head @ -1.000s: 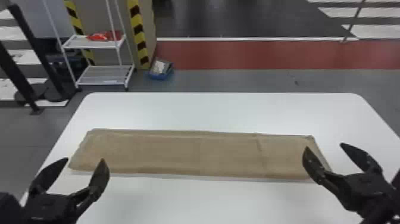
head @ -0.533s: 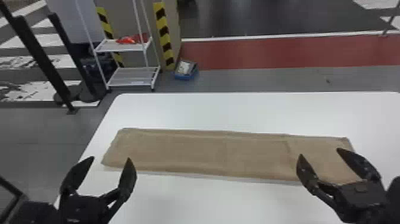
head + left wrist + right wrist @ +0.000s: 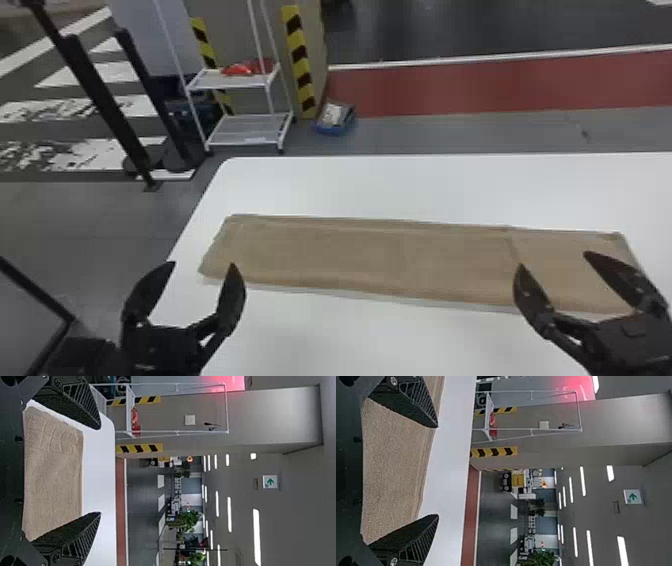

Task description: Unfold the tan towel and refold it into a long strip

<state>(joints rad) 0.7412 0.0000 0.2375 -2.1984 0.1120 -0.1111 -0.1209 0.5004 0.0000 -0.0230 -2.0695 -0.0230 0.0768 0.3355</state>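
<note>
The tan towel [image 3: 380, 260] lies flat on the white table as a long strip running left to right, its right part creased crosswise. At the towel's front left corner, my left gripper [image 3: 204, 265] stands open with nothing between its fingers. My right gripper [image 3: 552, 260] is open too, in front of and over the towel's right end. In the left wrist view, the towel [image 3: 53, 475] appears beyond the spread fingers of my left gripper [image 3: 100, 471]. The right wrist view has the towel [image 3: 395, 463] beyond my right gripper [image 3: 438, 471], whose fingers are wide apart.
The white table [image 3: 425, 185] extends behind and in front of the towel. Past its back left corner stand a white wire shelf [image 3: 250, 127], a striped pillar [image 3: 300, 60] and a blue box [image 3: 335, 120] on the floor. Black posts [image 3: 100, 95] rise farther left.
The head view has turned toward the left, so the table and towel sit farther right in it. Relative to the towel, my right gripper has shifted left, over its right end. Both grippers stay open.
</note>
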